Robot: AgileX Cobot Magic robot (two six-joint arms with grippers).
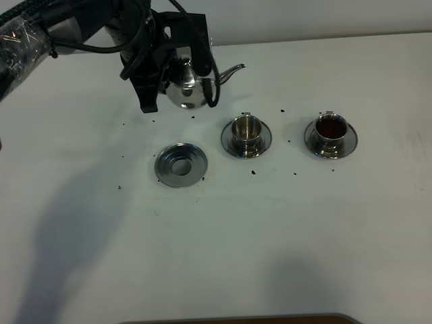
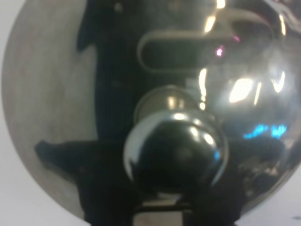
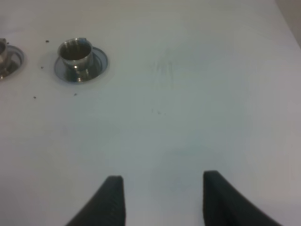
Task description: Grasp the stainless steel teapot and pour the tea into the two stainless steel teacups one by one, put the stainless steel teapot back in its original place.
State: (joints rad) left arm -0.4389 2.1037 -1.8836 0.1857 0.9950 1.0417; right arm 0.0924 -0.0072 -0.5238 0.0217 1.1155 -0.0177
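Two stainless steel teacups stand on their own saucers on the white surface (image 1: 337, 236). The middle teacup (image 1: 246, 133) shows bare steel inside, and the right teacup (image 1: 330, 133) holds a dark liquid. Left of the middle teacup lies the empty saucer (image 1: 179, 164), round with a dark recessed centre. The stainless steel teapot (image 1: 187, 91) is off that saucer, beyond it toward the far edge of the surface, with its thin spout pointing right. The left pincer (image 1: 180, 100) is clenched on the teapot, its two black fingers close together. In the left wrist view the pot's domed lid fills the frame, with the lid knob (image 2: 175, 153) nearest the camera. The right pincer (image 3: 162, 200) is released, its two dark fingers apart over bare surface with nothing between them and well apart from the right teacup. Dark specks (image 1: 254, 173) are scattered around the saucers.
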